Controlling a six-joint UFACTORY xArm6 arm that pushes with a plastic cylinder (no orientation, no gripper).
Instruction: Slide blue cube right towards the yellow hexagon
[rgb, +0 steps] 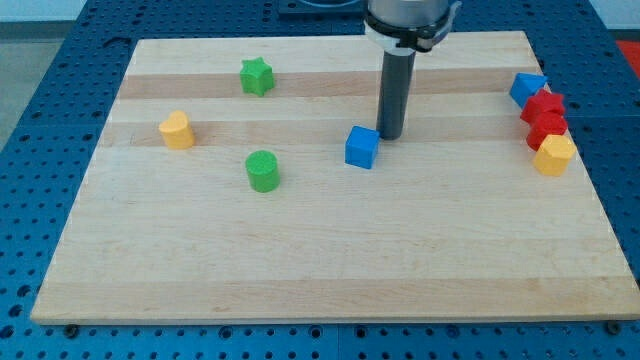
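Blue blocks: two; red, green, yellow likewise.

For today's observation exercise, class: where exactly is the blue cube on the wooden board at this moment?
The blue cube sits just right of the wooden board's centre, my tip close at its upper right, with the green cylinder to its left.

Counting eight blocks on the board right now. Blue gives us two: a blue cube (361, 147) mid-board and a second blue block (526, 88) at the view's right. Green, two: a green star (257, 76) and a green cylinder (263, 171). Red, two: an upper red block (546, 105) and a lower red block (545, 128). Yellow, two: a yellow hexagon (554, 154) and a yellow heart-like block (177, 130).
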